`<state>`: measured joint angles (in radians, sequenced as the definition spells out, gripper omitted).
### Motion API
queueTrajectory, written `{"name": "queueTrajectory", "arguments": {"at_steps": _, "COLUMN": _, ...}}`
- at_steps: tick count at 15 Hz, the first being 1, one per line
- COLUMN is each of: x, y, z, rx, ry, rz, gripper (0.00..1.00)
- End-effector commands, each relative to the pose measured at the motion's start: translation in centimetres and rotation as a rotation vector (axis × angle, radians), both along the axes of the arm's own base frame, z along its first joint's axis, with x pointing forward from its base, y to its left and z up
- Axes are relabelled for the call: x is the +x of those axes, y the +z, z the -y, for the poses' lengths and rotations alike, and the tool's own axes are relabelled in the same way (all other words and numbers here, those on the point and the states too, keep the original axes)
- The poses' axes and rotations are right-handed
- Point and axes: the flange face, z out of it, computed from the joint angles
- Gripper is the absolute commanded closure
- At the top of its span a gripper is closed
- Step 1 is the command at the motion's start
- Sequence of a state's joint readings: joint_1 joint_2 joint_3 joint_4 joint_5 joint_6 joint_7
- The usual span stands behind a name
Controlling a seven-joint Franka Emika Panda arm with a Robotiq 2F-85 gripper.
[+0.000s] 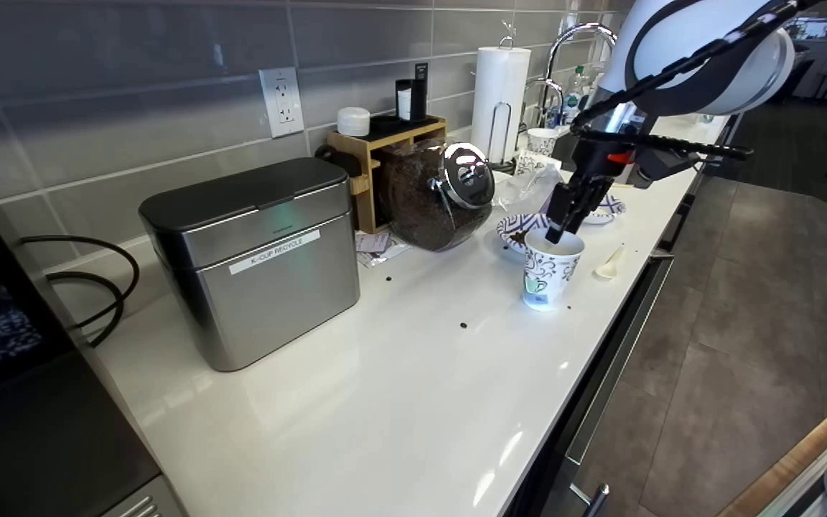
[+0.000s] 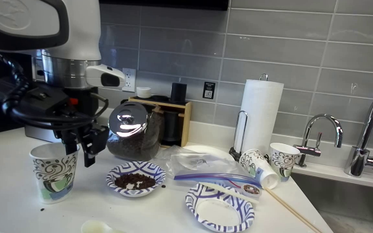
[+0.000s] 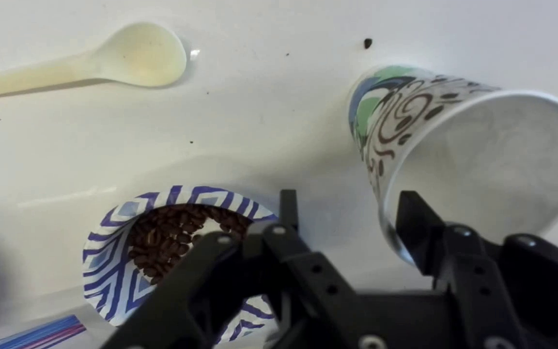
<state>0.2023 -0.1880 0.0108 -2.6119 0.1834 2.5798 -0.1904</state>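
Observation:
A white paper cup with a brown swirl and green print stands upright on the counter in both exterior views (image 1: 548,276) (image 2: 55,178) and in the wrist view (image 3: 405,109). My gripper (image 3: 349,201) is open at its rim, pointing down. One finger is inside the cup, close to the wall; the other is outside, so the near wall lies between them. The gripper also shows in both exterior views (image 1: 564,222) (image 2: 81,157). Beside it is a blue-patterned paper bowl (image 2: 134,193) holding dark coffee beans (image 3: 162,242). A pale spoon (image 3: 138,55) lies near the cup.
A bean-filled jar (image 2: 134,139) leans by a wooden shelf (image 2: 186,126). A steel bin (image 1: 277,280) stands farther along. A second patterned bowl (image 2: 220,225), plastic bag (image 2: 199,161), paper towel roll (image 2: 261,113), tipped cup (image 2: 259,168) and standing cup (image 2: 283,160) are near the sink (image 2: 351,197).

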Motion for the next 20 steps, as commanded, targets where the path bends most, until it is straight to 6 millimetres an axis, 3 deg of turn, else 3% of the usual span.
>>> {"name": "queueTrajectory", "arguments": {"at_steps": 1, "x": 0.9, "y": -0.6, "z": -0.8, "rx": 0.025, "ry": 0.007, "rz": -0.043, "gripper": 0.75}}
{"name": "queueTrajectory", "arguments": {"at_steps": 4, "x": 1.2, "y": -0.6, "z": -1.5, "rx": 0.045, "ry": -0.004, "rz": -0.048, "gripper": 0.98}}
{"name": "queueTrajectory", "arguments": {"at_steps": 5, "x": 1.2, "y": -0.3, "z": -1.6, "rx": 0.052, "ry": -0.008, "rz": -0.044, "gripper": 1.0}}
{"name": "queueTrajectory", "arguments": {"at_steps": 11, "x": 1.0, "y": 3.0, "z": -0.6, "rx": 0.057, "ry": -0.036, "rz": 0.037, "gripper": 0.99}}
{"name": "queueTrajectory", "arguments": {"at_steps": 16, "x": 0.2, "y": 6.4, "z": 2.1, "rx": -0.024, "ry": -0.065, "rz": 0.14, "gripper": 0.99}}
{"name": "queueTrajectory", "arguments": {"at_steps": 20, "x": -0.7, "y": 8.8, "z": 4.4, "rx": -0.187, "ry": -0.058, "rz": 0.233, "gripper": 0.99}}
